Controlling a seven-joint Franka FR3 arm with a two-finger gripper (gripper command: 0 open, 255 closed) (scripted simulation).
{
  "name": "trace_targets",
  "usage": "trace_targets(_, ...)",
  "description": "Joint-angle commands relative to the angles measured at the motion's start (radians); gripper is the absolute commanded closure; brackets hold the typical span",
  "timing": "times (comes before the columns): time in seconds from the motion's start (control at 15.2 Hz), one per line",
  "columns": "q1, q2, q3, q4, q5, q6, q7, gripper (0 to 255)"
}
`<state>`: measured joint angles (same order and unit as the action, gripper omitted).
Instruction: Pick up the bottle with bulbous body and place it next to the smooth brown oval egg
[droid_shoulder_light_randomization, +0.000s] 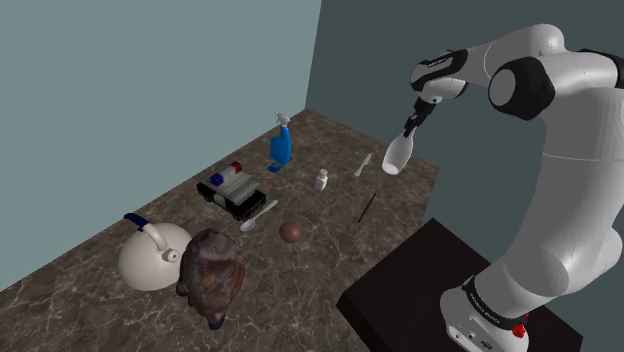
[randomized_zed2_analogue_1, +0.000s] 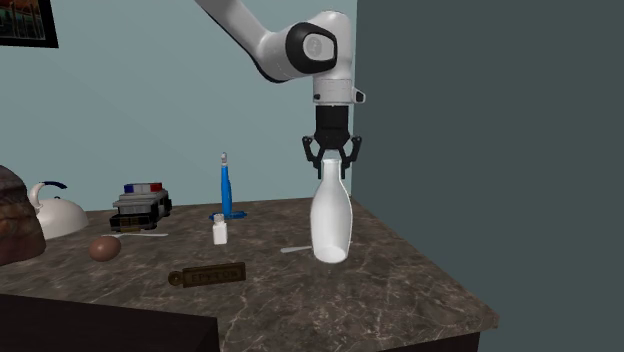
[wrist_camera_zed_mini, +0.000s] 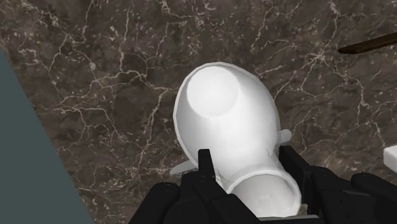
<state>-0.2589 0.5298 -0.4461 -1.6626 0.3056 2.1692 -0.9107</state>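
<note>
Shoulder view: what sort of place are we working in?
Likely a home kitchen: a dark veined countertop against plain walls, carrying a kettle, an egg and a spoon.

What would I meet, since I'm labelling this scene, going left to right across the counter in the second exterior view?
white kettle → brown egg → toy police car → blue spray bottle → big white bottle, held in the gripper

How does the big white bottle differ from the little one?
The big bottle is far taller, bulging below a narrow neck; the small bottle is stubby. The gripper clasps the big bottle's neck; the small bottle stands alone on the table. Both are white.
</note>
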Motion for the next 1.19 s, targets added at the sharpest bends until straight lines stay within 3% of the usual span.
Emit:
trace_targets(0.0,0.003,-0.013,-0.004,0.009,-0.007,-0.02,0.005,255)
trace_targets(1.12,0.011,-0.093,-0.031,0.124,-0.058,-0.207,0.043,255)
